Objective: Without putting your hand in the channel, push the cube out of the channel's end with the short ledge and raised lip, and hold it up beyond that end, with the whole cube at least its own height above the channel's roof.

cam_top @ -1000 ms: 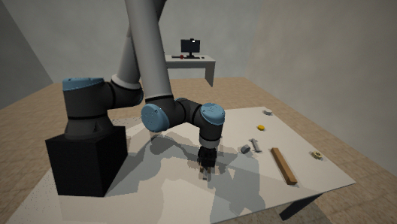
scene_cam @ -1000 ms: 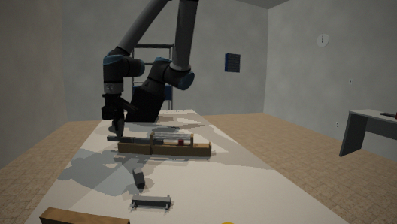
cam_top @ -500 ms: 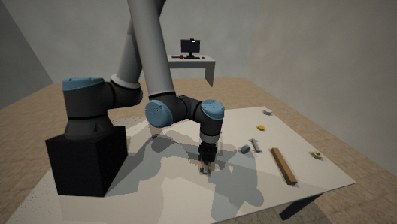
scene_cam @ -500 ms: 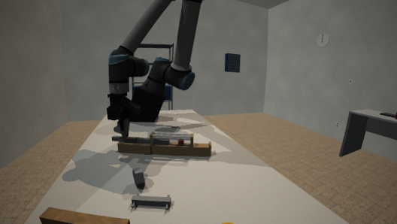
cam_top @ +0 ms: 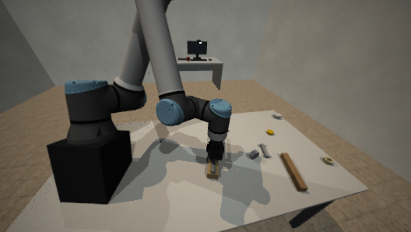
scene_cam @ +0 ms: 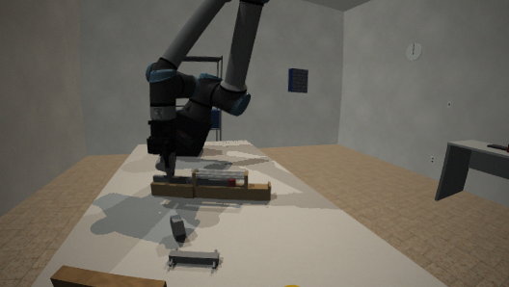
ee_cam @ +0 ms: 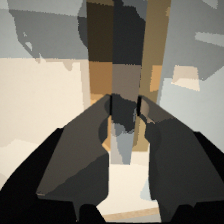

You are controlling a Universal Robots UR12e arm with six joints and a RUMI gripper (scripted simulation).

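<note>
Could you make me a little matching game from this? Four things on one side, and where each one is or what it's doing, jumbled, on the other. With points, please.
Things:
1. Red cube (scene_cam: 231, 182)
2. Pincer (cam_top: 212, 160) (scene_cam: 170, 177) (ee_cam: 123, 96)
3. Clock (scene_cam: 414, 51)
4. Yellow piece (cam_top: 270, 132) (scene_cam: 291, 286)

Places and states:
A. Hanging on the wall (scene_cam: 376, 87)
B. Lying on the table (cam_top: 187, 210) (scene_cam: 313, 241)
C. Under the see-through roof (scene_cam: 219, 174)
D. Closed on a grey bar (cam_top: 213, 168) (scene_cam: 182, 180) (ee_cam: 121, 150)

Right pairs: 1-C, 2-D, 3-A, 4-B

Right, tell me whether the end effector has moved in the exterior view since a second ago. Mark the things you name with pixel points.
Yes, the end effector (cam_top: 213, 162) (scene_cam: 171, 178) (ee_cam: 123, 96) has moved right, closer to the channel's clear roof (scene_cam: 220, 174).
</note>
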